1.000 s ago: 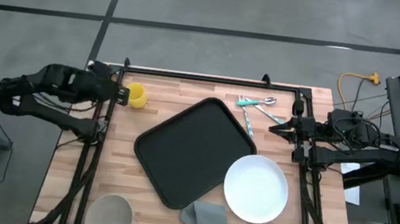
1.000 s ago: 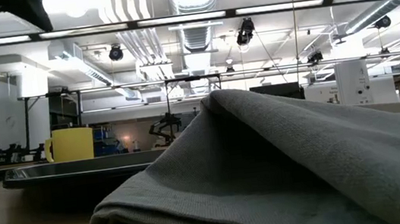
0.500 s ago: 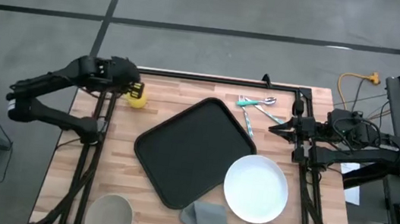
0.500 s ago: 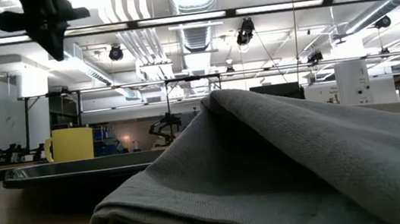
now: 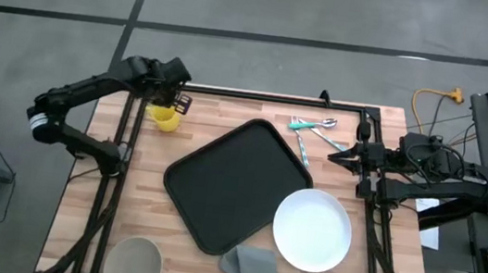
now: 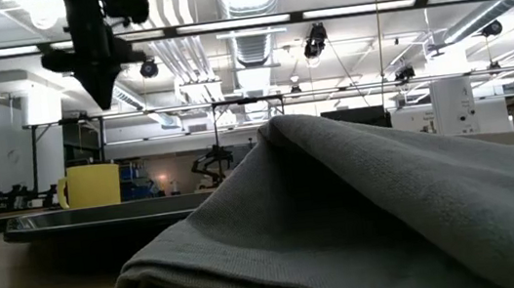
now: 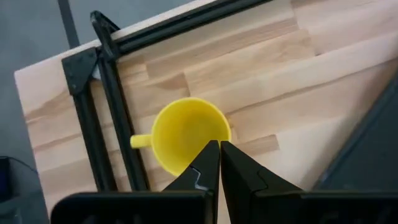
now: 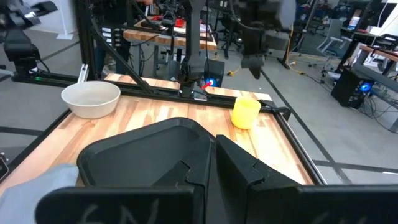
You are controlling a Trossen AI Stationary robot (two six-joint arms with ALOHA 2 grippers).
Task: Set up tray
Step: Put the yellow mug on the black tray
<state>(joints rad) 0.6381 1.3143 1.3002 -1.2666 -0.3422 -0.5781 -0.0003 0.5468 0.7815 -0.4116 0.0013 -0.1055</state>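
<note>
Black tray [image 5: 233, 186] lies flat near the middle of the wooden surface [image 5: 86, 210], turned at an angle to its edges. Nothing rests inside it.

White plate [image 5: 312, 229] just beside the tray's right corner, its rim at or over the tray's edge. Grey cloth [image 5: 250, 265] folded at the near edge, touching the tray's near corner and close below the plate; in the low view the cloth [image 6: 363, 210] fills most of the foreground, with the tray's rim [image 6: 99, 218] behind it.

White bowl [image 5: 134, 260] at the near left corner, apart from the tray. Yellow mug [image 5: 166, 119] at the far left, near the black frame rail [image 5: 259, 94]. Cutlery [image 5: 312, 130] with teal handles lies at the far right, just beyond the tray's far corner.

Left gripper [image 5: 176, 102] hangs above the yellow mug, jaws clenched, holding nothing. From the left wrist view the closed jaws point down at the mug's rim [image 7: 186, 134]. In the low view it hangs high over the mug.

Right gripper [image 5: 335, 154] waits at the right edge of the surface, jaws clenched and empty, pointing toward the cutlery and tray.
</note>
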